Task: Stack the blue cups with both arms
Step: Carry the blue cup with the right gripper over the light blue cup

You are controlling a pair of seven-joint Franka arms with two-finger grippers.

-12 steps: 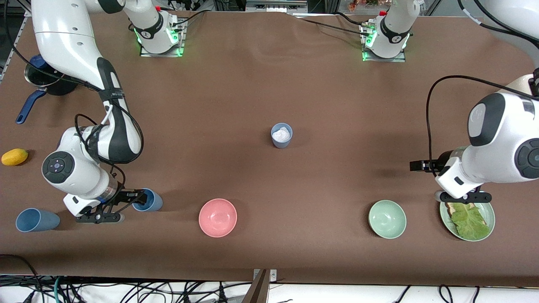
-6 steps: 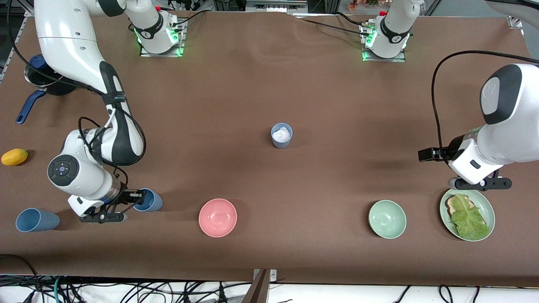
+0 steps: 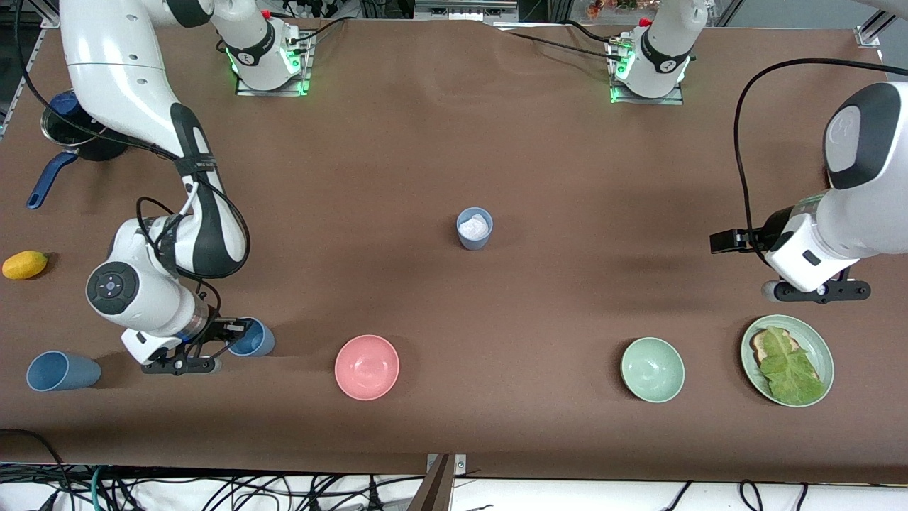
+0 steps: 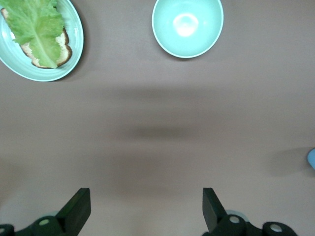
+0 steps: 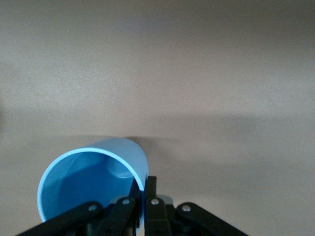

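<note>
Blue cup point(image 3: 252, 338) near the table's front edge is still on the table, its rim pinched by the right gripper point(image 3: 216, 339); open-fingered left gripper point(image 3: 816, 289) is pulling away from the lettuce plate point(image 3: 823, 352), freeing it to fetch another cup

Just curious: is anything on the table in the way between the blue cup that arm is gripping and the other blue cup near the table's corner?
Nothing visible. The right gripper pinches the brighter blue cup's rim; only bare table separates it from the duller blue cup.
</note>
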